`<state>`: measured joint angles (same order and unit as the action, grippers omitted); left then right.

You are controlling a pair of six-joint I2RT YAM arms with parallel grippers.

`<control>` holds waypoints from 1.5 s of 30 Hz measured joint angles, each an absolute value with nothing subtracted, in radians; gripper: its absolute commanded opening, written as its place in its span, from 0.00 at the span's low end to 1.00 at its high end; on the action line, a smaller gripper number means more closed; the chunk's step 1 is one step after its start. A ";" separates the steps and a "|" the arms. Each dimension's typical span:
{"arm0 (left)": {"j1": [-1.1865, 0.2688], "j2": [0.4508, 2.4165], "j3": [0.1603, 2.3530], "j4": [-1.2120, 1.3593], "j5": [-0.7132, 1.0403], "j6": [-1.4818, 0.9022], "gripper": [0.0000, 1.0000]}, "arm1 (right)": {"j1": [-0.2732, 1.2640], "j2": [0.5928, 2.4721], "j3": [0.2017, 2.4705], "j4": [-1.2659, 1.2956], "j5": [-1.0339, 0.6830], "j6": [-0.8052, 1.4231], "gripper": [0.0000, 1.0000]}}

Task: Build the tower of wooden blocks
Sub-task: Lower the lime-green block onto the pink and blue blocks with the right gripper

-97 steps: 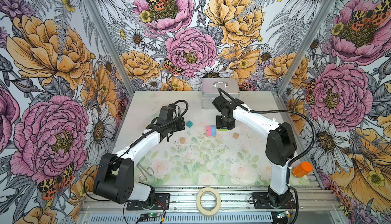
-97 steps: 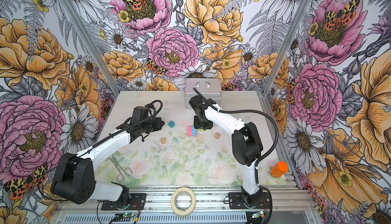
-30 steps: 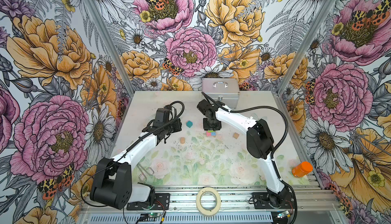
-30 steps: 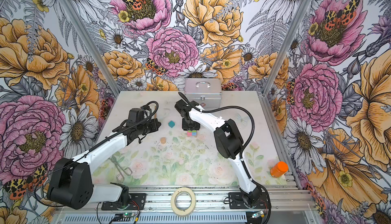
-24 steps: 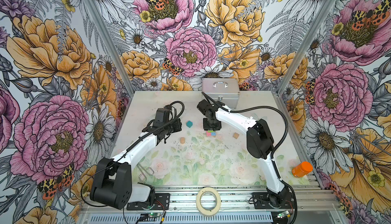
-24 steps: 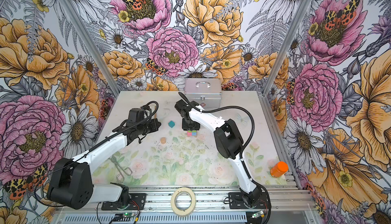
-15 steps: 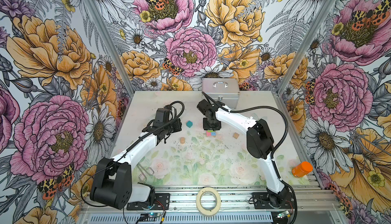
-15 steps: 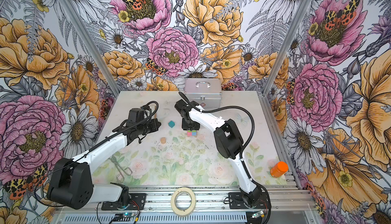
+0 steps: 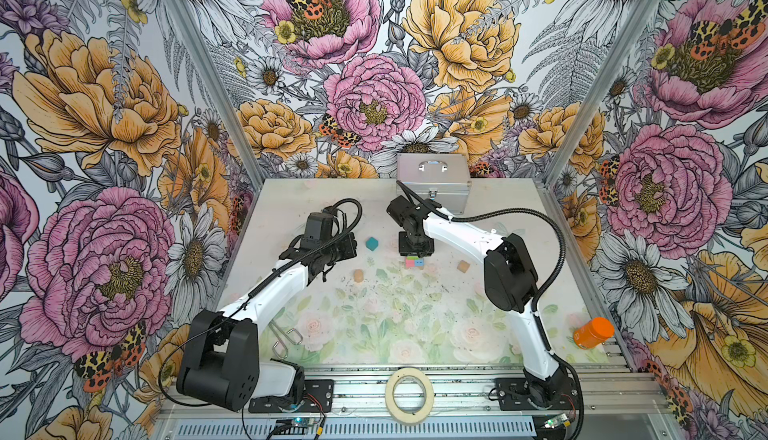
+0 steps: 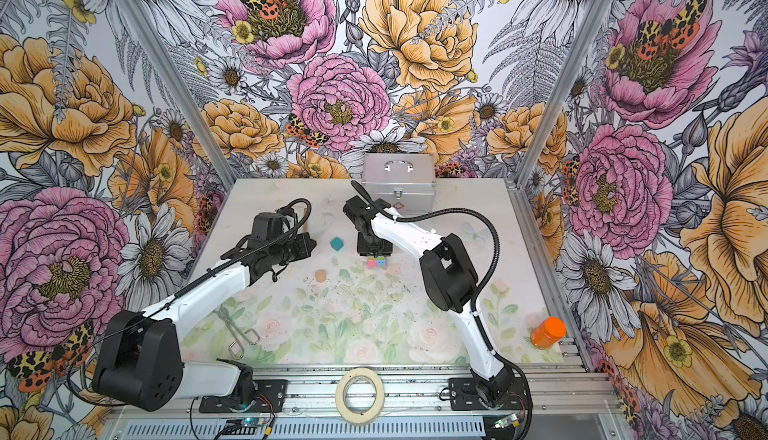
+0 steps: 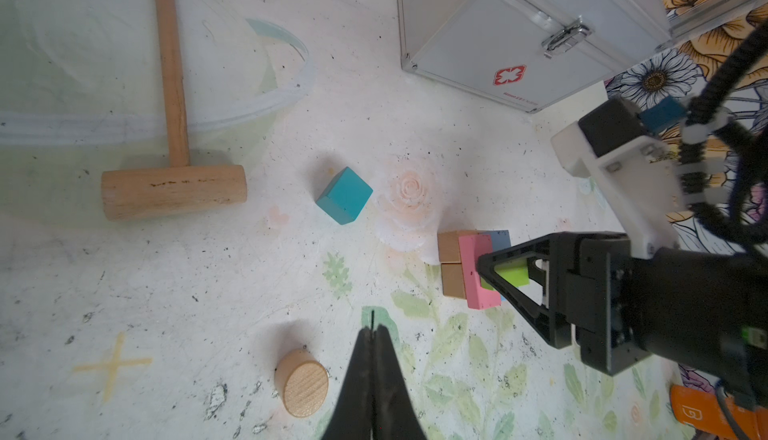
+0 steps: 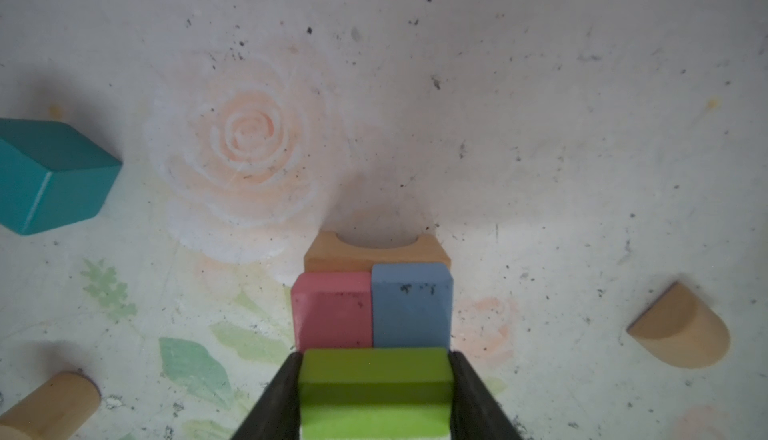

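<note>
While right gripper (image 12: 375, 359) clamps green block (image 12: 376, 379) over the tower (image 12: 411, 305), skewed release could topple it. Left gripper (image 11: 372, 332) closed, empty.

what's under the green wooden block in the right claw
Pink wooden brick and light blue wooden brick, side by side on a tan wooden arch. The green wooden block hides part of them; contact unclear.

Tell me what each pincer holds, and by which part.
The right pincer grips the green block by two opposite faces, one finger on each. The left pincer is shut, holding nothing.
</note>
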<state>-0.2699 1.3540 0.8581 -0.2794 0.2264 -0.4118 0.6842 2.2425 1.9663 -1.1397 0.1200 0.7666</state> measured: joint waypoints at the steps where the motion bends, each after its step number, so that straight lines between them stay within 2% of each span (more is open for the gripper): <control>1: -0.270 1.354 0.858 -0.279 0.226 -0.412 0.00 | 0.684 2.243 1.966 -1.139 0.120 0.767 0.00; 11: -0.270 1.354 0.858 -0.280 0.226 -0.412 0.00 | 0.684 2.243 1.966 -1.139 0.120 0.767 0.03; 21: -0.270 1.354 0.858 -0.280 0.226 -0.412 0.00 | 0.684 2.243 1.966 -1.139 0.120 0.767 0.21; 27: -0.270 1.354 0.858 -0.280 0.226 -0.412 0.00 | 0.684 2.243 1.966 -1.139 0.120 0.766 0.37; 32: -0.270 1.354 0.858 -0.279 0.226 -0.412 0.00 | 0.684 2.243 1.966 -1.139 0.120 0.766 0.42; 39: -0.270 1.354 0.858 -0.280 0.226 -0.412 0.00 | 0.684 2.243 1.966 -1.139 0.120 0.762 0.54; 45: -0.270 1.354 0.858 -0.279 0.226 -0.412 0.00 | 0.684 2.243 1.966 -1.139 0.120 0.761 0.59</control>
